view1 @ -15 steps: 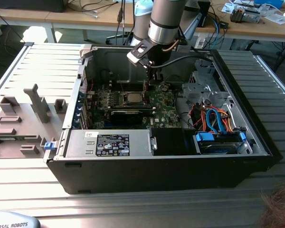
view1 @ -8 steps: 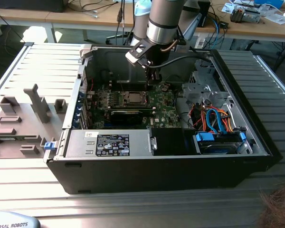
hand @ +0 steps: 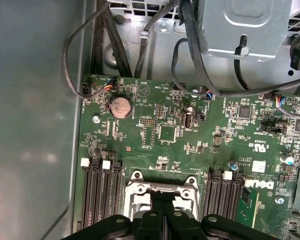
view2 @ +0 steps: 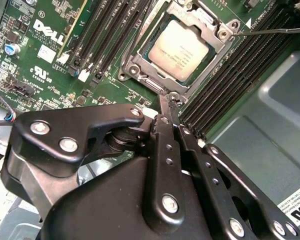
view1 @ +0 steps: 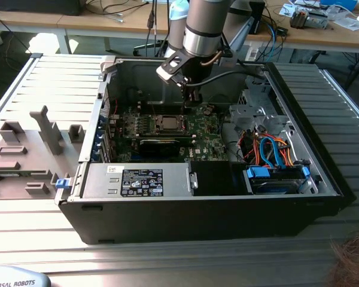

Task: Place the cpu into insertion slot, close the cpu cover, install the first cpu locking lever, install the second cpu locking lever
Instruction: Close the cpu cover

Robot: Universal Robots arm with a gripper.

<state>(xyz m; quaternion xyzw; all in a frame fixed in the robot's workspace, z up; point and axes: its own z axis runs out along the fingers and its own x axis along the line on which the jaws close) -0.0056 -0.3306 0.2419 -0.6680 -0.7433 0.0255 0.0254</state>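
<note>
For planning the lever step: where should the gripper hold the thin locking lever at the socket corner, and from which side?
Probably on the bare straight shaft of the locking lever, where it passes over the memory slots. It is a thin rod that seems to have free space on both sides, so come from above and close across it.

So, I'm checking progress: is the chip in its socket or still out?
In. In the second wrist view the chip lies flat inside the socket, with the metal cover frame around its edges.

I'm seeing the chip [view2: 179, 49] showing pale satin metal, its frame [view2: 139, 59] glinting silvery, the gripper [view2: 169, 102] looking matt black.
</note>
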